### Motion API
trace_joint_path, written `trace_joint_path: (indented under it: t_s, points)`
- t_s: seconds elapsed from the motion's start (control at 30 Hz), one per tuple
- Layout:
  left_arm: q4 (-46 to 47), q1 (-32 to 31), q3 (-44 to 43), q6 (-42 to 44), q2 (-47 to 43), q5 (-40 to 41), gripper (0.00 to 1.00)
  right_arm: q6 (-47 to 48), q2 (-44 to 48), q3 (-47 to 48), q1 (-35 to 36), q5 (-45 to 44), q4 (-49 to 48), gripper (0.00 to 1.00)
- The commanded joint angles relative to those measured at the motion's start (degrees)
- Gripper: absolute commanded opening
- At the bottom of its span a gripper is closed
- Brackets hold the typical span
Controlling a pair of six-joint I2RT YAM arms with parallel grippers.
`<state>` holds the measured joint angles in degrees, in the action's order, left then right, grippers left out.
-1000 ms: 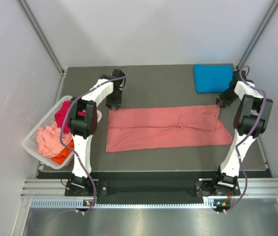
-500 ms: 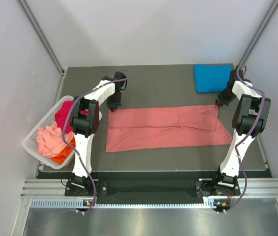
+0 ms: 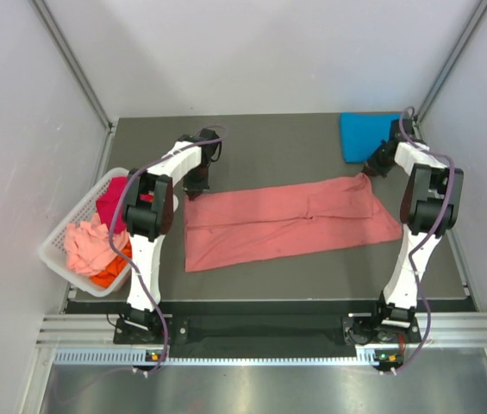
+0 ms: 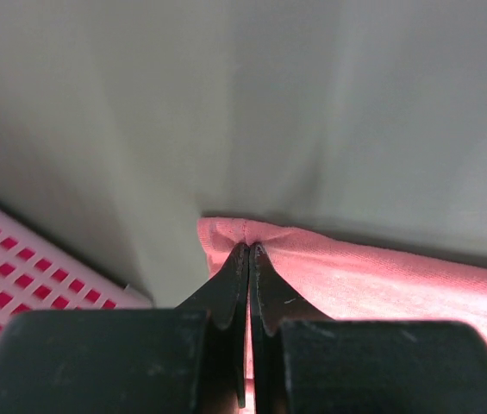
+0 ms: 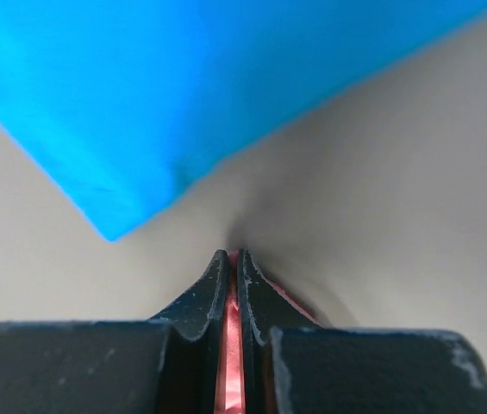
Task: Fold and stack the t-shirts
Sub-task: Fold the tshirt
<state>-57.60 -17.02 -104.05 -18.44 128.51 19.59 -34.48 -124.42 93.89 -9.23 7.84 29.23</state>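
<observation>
1. Over the last second both pincers have closed. The right one has drawn its corner of cloth farther back and inward, so the shirt's far edge now slants instead of lying level.
2. The left pincer is clenched on the far left corner of the salmon-pink t-shirt, with the hem bunched right at its tips.
3. The right pincer is clamped on the far right corner, and a pink sliver shows between its jaws.
4. Holding both far corners likely serves to turn the shirt on the table.
5. From the pincers the shirt runs toward the arm bases and lies mostly flat across the middle of the table. Neither end is lifted.
6. The folded blue t-shirt lies just beyond the right pincer at the far right corner, apart from the pink cloth.
7. The basket of unfolded shirts sits off the left edge.
</observation>
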Motion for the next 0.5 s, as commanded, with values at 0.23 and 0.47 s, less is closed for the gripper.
trace_joint_path:
  t_s: [0.23, 0.47]
  points:
    - [-9.5, 0.4, 2.1, -4.6, -6.3, 5.3, 0.00, -5.2, -3.3, 3.4, 5.5, 6.8, -17.3, 0.00]
    - [-9.0, 0.2, 6.7, -3.9, -13.0, -0.6, 0.00, -8.9, -6.1, 7.1, 8.8, 6.7, -20.4, 0.00]
